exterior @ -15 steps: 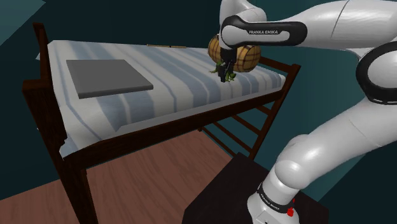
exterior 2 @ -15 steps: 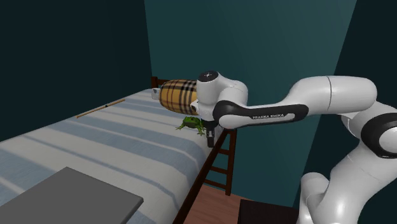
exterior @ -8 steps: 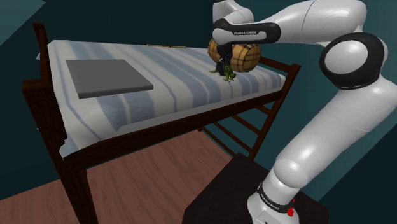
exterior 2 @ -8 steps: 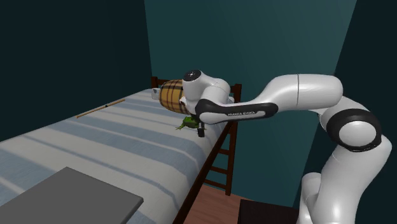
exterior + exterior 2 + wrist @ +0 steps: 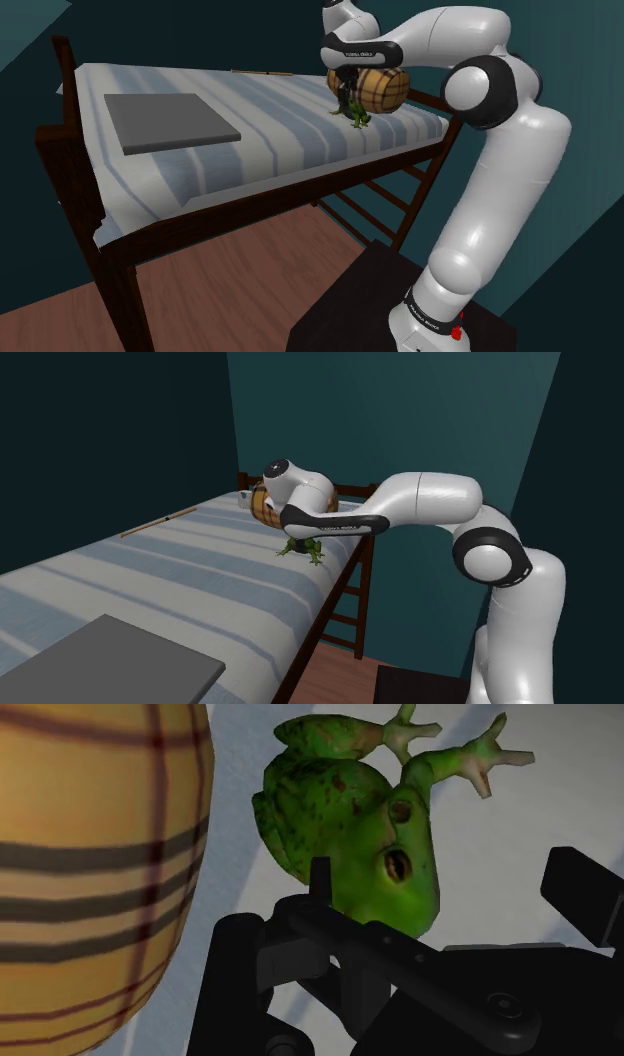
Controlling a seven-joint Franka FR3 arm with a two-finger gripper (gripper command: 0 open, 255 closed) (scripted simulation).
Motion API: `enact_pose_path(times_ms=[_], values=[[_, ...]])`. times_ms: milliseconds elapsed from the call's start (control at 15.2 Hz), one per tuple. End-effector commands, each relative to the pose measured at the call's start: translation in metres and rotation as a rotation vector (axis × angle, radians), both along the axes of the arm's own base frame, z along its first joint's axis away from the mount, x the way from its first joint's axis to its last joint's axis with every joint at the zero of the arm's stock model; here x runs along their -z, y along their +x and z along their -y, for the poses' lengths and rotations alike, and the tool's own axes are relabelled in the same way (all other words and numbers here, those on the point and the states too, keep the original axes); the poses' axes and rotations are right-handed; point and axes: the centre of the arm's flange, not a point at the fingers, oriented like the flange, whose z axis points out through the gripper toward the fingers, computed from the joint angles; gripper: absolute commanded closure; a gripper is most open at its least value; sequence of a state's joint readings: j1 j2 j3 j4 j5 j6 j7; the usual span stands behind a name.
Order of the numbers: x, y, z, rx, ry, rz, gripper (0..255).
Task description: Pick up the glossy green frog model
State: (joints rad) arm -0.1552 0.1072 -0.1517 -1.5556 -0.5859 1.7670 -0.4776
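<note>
Frog (image 5: 350, 834): glossy, smooth green skin with brown mottling. Barrel (image 5: 90, 854): tan plaid pattern, matt. Bedcover (image 5: 260, 110): striped cloth, matt. Bed frame (image 5: 122, 300): dark wood, low sheen. Floor (image 5: 240, 280): reddish wood boards. Slab (image 5: 170, 122): plain grey, matt. Arm (image 5: 510, 190): white shell, glossy.

Frog (image 5: 345, 824) — partly behind gripper (image 5: 408, 909)

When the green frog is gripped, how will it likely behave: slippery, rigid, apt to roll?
The frog looks glossy and rounded, so it may slip. Its thin splayed toes seem fragile. Squat on the striped bed, it probably won't roll, unlike the plaid barrel beside it.
</note>
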Motion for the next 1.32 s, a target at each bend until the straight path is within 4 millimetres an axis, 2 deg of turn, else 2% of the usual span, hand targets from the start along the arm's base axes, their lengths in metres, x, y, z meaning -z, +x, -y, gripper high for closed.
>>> enact_pose_path(times_ms=[0,132,594,726,792,1254], values=[[0.000,0.021,0.017,-0.014,-0.031,-0.014,0],[-0.001,0.036,0.029,-0.024,-0.055,-0.025,0],[0.036,0.036,0.029,-0.024,-0.055,-0.025,0],[0.039,0.036,0.029,-0.024,-0.055,-0.025,0],[0.038,0.035,0.029,-0.024,-0.055,-0.025,255],[0.038,0.035,0.029,-0.024,-0.055,-0.025,255]])
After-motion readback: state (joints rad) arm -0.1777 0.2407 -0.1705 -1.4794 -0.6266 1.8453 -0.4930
